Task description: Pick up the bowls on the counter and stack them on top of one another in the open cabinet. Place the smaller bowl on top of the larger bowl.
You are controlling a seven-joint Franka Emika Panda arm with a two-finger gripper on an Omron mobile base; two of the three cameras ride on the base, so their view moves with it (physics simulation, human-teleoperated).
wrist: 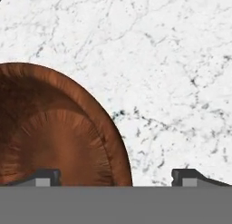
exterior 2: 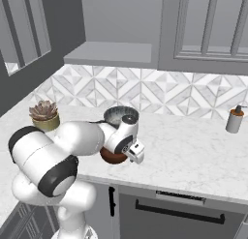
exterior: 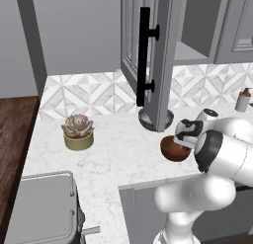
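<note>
End effector (exterior: pixel 184 137) in the left base view hovers low over the reddish-brown bowl (exterior: pixel 174 150), just beneath it on the surface (exterior: pixel 123 154); the open cabinet (exterior: pixel 197 25) hangs above and beyond.

From the right base view, the grey bowl (exterior 2: pixel 121 115) sits just behind the end effector (exterior 2: pixel 135 153).

Through the hand view, its jaws stand wide, straddling the brown bowl's rim (wrist: pixel 113 141). Closing off-centre risks tipping the glossy bowl away.

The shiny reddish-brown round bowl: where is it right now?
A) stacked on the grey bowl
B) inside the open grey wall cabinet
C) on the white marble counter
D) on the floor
C: the shiny reddish-brown round bowl sits on the white marble counter, under the open tool.
</note>
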